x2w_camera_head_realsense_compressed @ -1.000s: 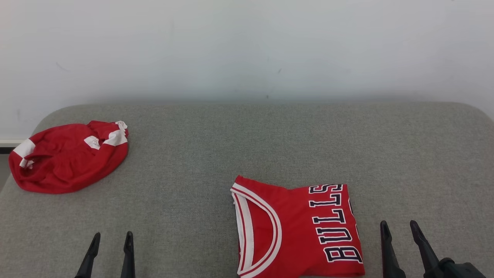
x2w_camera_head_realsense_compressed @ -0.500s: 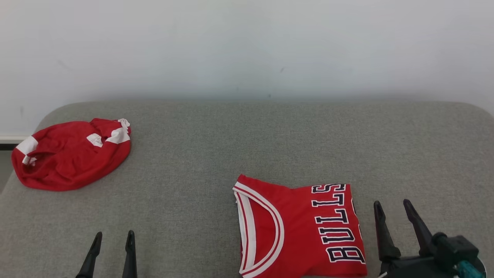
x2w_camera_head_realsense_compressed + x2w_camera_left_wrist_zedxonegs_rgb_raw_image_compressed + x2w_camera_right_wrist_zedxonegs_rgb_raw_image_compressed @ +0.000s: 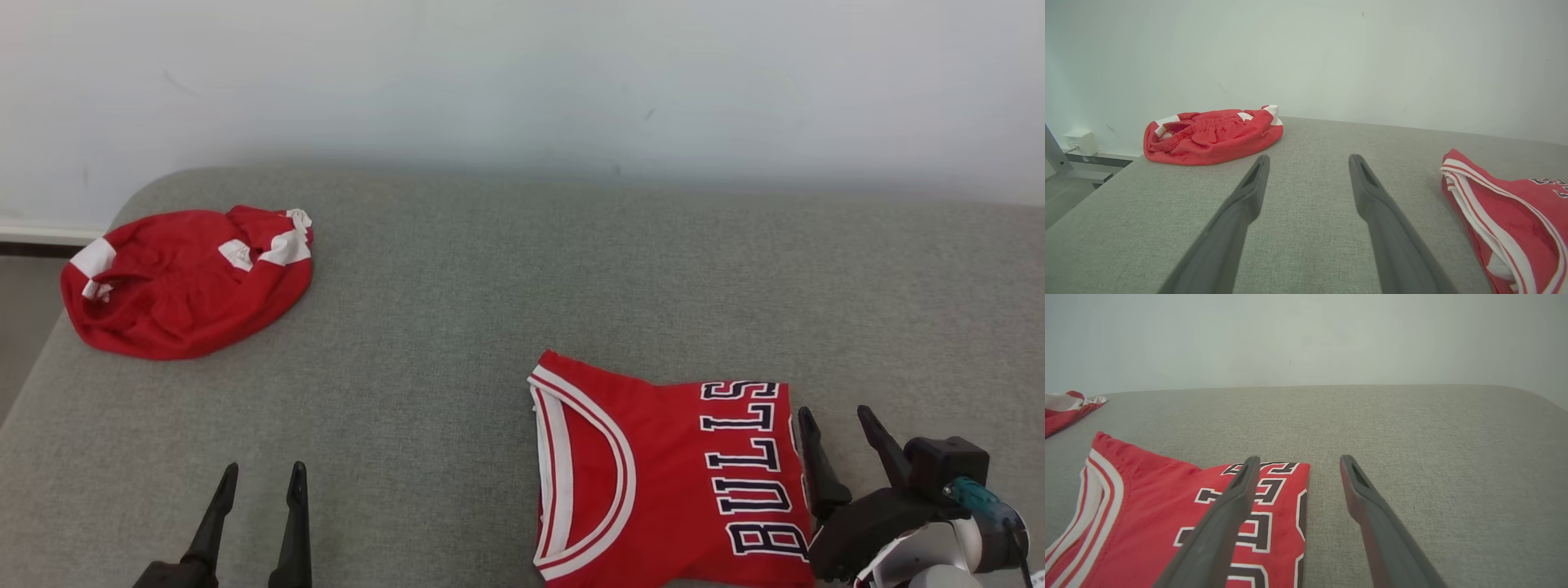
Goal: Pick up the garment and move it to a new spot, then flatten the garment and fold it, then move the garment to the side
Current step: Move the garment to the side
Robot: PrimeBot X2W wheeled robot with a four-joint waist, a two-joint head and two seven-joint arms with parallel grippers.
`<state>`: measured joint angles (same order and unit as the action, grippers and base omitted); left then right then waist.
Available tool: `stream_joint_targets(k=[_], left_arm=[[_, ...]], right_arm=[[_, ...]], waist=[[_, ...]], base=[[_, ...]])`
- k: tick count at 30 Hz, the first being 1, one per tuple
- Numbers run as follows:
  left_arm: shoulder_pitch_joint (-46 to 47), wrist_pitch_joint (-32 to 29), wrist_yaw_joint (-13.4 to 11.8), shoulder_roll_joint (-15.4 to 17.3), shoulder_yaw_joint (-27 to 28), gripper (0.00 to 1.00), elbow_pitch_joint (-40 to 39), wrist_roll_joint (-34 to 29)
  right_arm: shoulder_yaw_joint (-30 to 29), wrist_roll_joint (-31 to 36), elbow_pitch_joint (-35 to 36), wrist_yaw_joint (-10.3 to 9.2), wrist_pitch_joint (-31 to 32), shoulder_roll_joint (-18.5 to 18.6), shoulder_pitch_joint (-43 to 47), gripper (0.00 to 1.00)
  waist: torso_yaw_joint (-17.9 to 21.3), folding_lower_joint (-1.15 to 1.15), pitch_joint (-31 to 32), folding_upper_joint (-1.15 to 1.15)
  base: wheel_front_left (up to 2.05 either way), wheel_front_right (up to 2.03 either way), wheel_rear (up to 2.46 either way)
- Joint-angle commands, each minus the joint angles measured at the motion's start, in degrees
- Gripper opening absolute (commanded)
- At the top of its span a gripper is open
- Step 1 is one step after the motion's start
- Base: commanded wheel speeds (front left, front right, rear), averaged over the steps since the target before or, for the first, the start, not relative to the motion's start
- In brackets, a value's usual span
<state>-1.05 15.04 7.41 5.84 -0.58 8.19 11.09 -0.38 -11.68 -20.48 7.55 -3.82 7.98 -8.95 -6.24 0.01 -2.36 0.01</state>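
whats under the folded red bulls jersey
The folded red BULLS jersey lies flat on the grey fabric surface. Its lower layers and the patch of surface beneath are covered, so anything there is hidden.

Lower right, the red jersey (image 3: 669,457) shows a white-and-red striped neckline, black letters outlined white (BULLS, bold block type). Upper left, crumpled garment (image 3: 188,286), red with white bands. Grey woven cushion (image 3: 490,269), pale wall (image 3: 522,73).
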Motion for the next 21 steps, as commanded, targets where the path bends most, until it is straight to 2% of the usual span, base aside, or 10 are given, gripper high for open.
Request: stream_joint_targets(k=[1, 16, 17, 18, 19, 21], left_arm=[[0.71, 0.19, 0.00, -0.09, 0.04, 1.00, 0.08, 0.22], [3.55, 0.19, 0.02, 0.07, -0.30, 1.00, 1.42, 0.83], [3.54, 0.19, 0.02, 0.12, -0.27, 1.00, 1.53, 0.90], [3.54, 0.19, 0.02, 0.18, -0.20, 1.00, 1.60, 0.94], [3.50, 0.19, 0.03, 0.21, -0.07, 1.00, 1.66, 0.91], [3.38, 0.19, 0.02, 0.25, 0.18, 1.00, 1.65, 0.87]], right_arm=[[-0.05, -0.49, -0.23, -0.15, -0.16, 0.29, -0.73, 1.00], [3.72, -1.59, -20.19, -0.15, 0.13, -1.42, -5.91, 1.00], [4.10, -1.82, -21.06, -0.15, 0.18, -1.64, -5.85, 0.80], [4.45, -2.13, -21.75, -0.15, -0.01, -1.87, -6.00, 0.23], [4.88, -2.72, -22.47, -0.15, 0.16, -2.10, -6.12, 0.00], [5.47, -3.41, -23.38, -0.16, 0.01, -2.08, -6.48, 0.00]], waist=[[-0.79, -0.01, -0.97, -0.01], [-1.53, -0.01, -3.10, -0.01], [-1.50, -0.01, -3.15, -0.01], [-1.43, -0.01, -3.19, -0.01], [-1.35, -0.01, -3.22, -0.01], [-1.14, -0.01, -3.29, -0.01]], base=[[0.00, 0.00, 0.00], [0.00, 0.00, 0.00], [0.00, 0.00, 0.00], [0.00, 0.00, 0.00], [0.00, 0.00, 0.00], [0.00, 0.00, 0.00]])
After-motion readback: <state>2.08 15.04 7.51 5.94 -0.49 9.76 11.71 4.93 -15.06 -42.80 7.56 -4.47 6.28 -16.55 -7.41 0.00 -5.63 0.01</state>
